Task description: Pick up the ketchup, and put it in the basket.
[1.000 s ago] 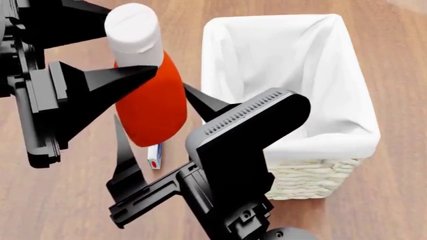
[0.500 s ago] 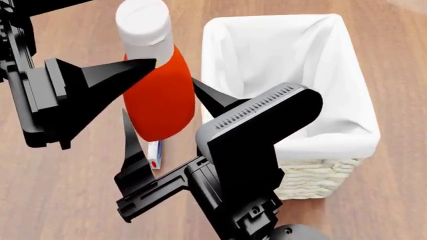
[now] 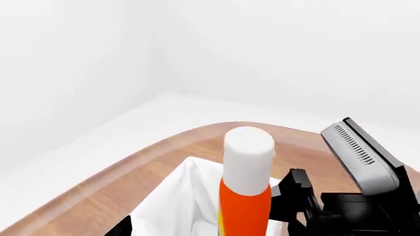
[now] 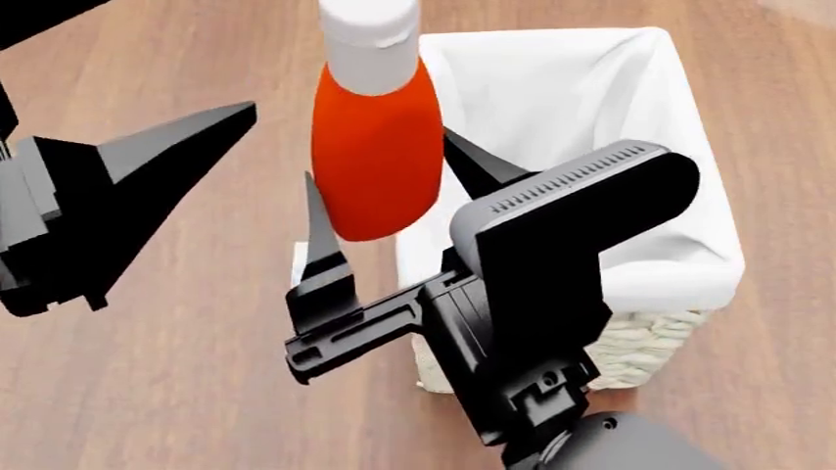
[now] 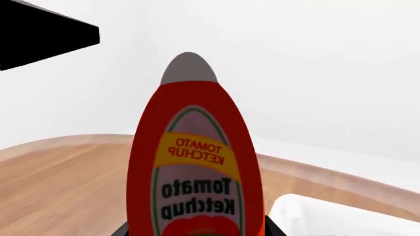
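The left gripper (image 4: 196, 147) hangs spread wide and empty, apart from the ketchup (image 4: 376, 147). The right gripper (image 4: 386, 196) pinches the bottle's lower body, holding it upright at the basket (image 4: 679, 274) rim; best carried fully over the liner before lowering.

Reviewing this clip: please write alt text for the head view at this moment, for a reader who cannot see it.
The right gripper holds an orange-red plastic ketchup bottle with a white cap upright in the air, at the near-left edge of a cream wicker basket with a white cloth liner on a wooden floor. The left gripper is off to the left, apart from the bottle.
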Controlling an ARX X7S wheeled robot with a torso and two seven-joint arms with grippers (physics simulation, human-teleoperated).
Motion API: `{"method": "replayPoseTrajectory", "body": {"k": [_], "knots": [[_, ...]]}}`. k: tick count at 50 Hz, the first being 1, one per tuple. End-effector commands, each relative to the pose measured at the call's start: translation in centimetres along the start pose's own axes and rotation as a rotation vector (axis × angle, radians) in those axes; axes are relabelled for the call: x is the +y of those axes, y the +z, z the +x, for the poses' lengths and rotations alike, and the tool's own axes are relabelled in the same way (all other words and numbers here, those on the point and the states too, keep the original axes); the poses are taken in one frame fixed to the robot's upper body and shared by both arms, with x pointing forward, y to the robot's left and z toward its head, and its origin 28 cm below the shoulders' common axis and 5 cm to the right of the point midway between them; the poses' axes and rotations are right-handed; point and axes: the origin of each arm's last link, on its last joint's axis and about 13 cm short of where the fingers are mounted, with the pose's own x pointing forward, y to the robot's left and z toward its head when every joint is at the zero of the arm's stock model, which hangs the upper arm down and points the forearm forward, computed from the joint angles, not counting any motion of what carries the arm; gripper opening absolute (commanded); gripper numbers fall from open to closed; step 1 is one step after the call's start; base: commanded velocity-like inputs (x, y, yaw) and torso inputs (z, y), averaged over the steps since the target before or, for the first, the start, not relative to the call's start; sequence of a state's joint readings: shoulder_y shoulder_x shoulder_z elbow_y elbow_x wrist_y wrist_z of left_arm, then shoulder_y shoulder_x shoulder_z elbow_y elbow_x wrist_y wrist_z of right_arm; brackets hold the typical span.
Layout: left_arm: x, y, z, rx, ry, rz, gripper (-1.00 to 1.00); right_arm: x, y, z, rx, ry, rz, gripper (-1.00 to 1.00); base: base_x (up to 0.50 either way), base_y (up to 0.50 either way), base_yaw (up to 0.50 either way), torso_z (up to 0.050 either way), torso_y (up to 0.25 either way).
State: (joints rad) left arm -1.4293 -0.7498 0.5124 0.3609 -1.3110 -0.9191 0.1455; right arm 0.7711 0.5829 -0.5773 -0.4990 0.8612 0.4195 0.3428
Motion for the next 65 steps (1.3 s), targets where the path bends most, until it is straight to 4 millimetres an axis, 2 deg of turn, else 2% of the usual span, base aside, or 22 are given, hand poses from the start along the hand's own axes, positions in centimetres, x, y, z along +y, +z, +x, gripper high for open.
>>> {"method": "replayPoseTrajectory", "body": {"k": [1,8,16,23,33,41,48,49,51,53,64,65], "knots": [[-1.9,-1.3,-1.3,-0.117,0.052,0.001,1.0,-1.1,0.2,0.4,-0.013,-0.056,-0.02,-1.0,0.0,0.0,0.0,0.01,0.0],[-3.8,-2.3,-1.8,-0.176,0.105,0.061,1.0,-1.5,0.0,0.7,0.004,-0.084,-0.023,-1.0,0.0,0.0,0.0,0.0,0.001],[-5.7,-4.1,-2.7,-0.211,0.259,0.042,1.0,-1.8,0.0,0.9,0.022,-0.114,-0.024,-1.0,0.0,0.0,0.0,0.0,0.0],[-8.6,-8.9,-3.8,-0.208,0.392,-0.038,1.0,-2.2,0.7,1.1,0.028,-0.151,-0.027,-1.0,0.0,0.0,0.0,0.0,0.0],[-10.6,-12.2,-4.1,-0.163,0.452,-0.034,1.0,-3.0,0.7,1.1,0.067,-0.204,-0.028,-1.0,0.0,0.0,0.0,0.0,0.0],[-12.0,-15.3,-4.8,-0.192,0.514,-0.121,1.0,-3.6,0.9,1.8,0.16,-0.276,-0.062,-1.0,0.0,0.0,0.0,0.0,0.001],[-12.4,-15.9,-4.9,-0.23,0.513,-0.179,1.0,-4.4,1.8,2.6,0.228,-0.346,-0.084,-1.0,0.0,0.0,0.0,0.0,0.0],[-12.4,-15.9,-4.9,-0.227,0.515,-0.174,1.0,-4.5,1.8,2.8,0.192,-0.33,-0.061,-1.0,0.0,0.0,0.0,0.0,0.0],[-12.4,-15.9,-4.8,-0.225,0.514,-0.174,1.0,-4.6,1.9,3.0,0.248,-0.367,-0.088,-1.0,0.0,0.0,0.0,0.0,0.0],[-12.5,-15.9,-4.8,-0.225,0.513,-0.176,1.0,-4.8,2.0,3.2,0.222,-0.362,-0.056,-1.0,0.0,0.0,0.0,0.0,0.0],[-13.1,-16.2,-4.6,-0.217,0.511,-0.221,1.0,-5.3,2.2,4.6,0.297,-0.418,-0.057,-1.0,0.0,0.0,0.0,0.001,0.001],[-13.0,-16.2,-4.6,-0.217,0.512,-0.22,1.0,-5.3,2.3,4.6,0.343,-0.453,-0.056,-1.0,0.0,0.0,0.0,0.0,0.0]]}}
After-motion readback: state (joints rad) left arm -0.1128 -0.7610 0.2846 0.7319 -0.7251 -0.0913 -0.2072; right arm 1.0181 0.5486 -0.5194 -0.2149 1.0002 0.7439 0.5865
